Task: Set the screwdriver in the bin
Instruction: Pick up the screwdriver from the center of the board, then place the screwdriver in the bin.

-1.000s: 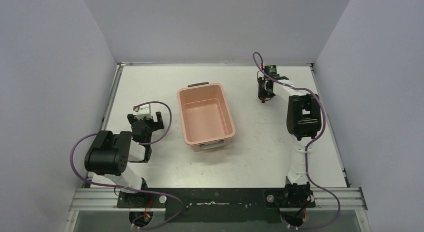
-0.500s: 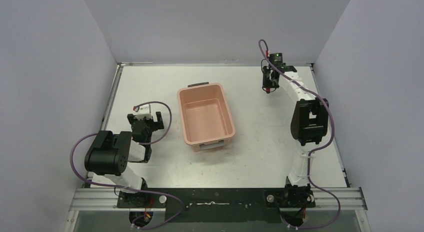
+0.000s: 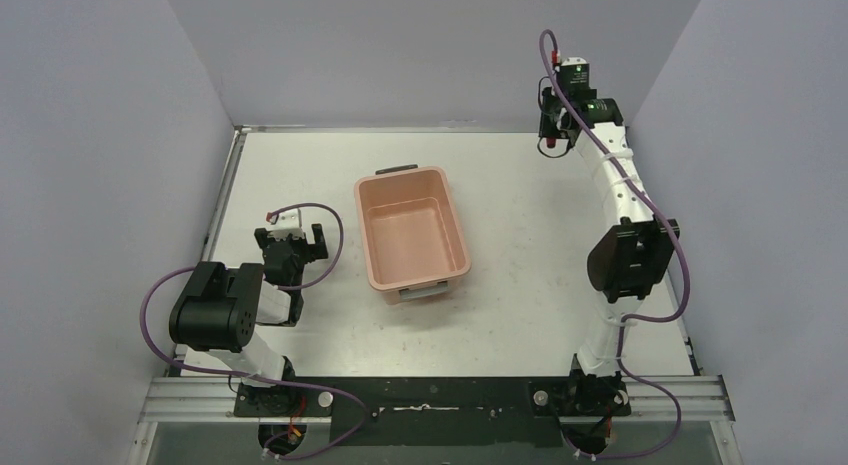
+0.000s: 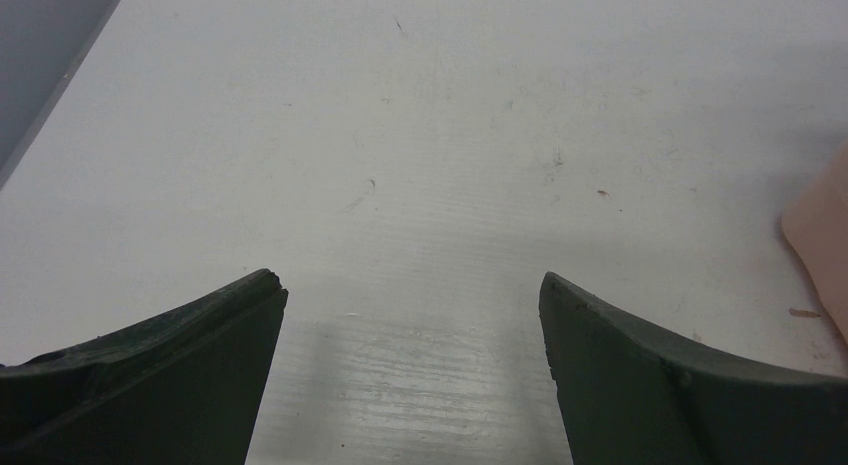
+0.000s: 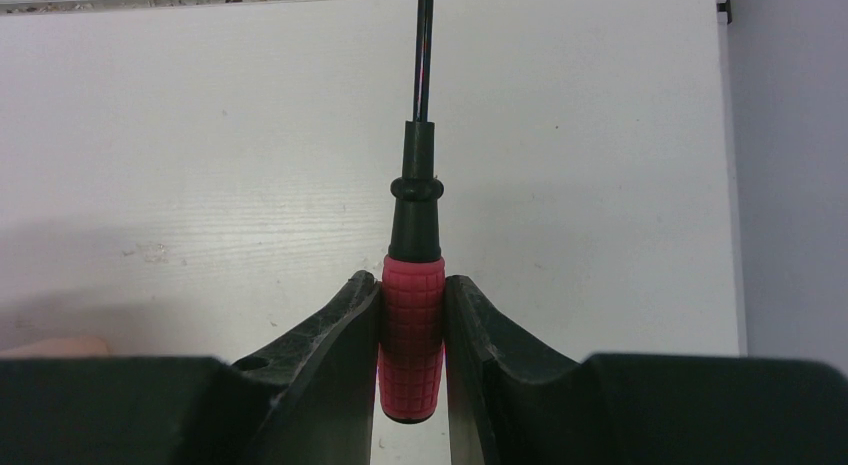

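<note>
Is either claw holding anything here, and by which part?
The right claw grips the screwdriver by its red handle; the left claw is open and empty.

Bright even light, soft shadows, sharp
</note>
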`<state>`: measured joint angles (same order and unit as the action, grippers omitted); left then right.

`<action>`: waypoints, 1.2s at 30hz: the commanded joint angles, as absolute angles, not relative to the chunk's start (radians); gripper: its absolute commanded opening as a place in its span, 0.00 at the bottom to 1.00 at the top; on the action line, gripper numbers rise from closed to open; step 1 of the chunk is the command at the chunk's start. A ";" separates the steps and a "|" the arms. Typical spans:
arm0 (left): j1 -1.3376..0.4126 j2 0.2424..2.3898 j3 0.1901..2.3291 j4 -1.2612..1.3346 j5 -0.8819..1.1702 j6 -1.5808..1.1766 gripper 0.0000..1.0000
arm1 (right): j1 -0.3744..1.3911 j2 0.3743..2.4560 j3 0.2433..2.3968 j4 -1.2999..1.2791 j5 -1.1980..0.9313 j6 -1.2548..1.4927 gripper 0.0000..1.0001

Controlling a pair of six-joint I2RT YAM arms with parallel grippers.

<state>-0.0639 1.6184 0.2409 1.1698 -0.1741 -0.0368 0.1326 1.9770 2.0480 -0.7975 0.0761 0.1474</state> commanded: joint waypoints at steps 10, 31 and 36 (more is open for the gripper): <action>-0.063 1.612 0.255 1.209 -0.167 -0.031 0.97 | 0.209 1.787 2.214 -0.963 0.191 0.148 0.00; -0.063 1.612 0.255 1.210 -0.167 -0.031 0.97 | 0.659 1.707 2.081 -0.997 0.317 0.368 0.00; -0.063 1.611 0.255 1.209 -0.167 -0.031 0.97 | 0.762 1.732 2.053 -0.956 0.340 0.421 0.00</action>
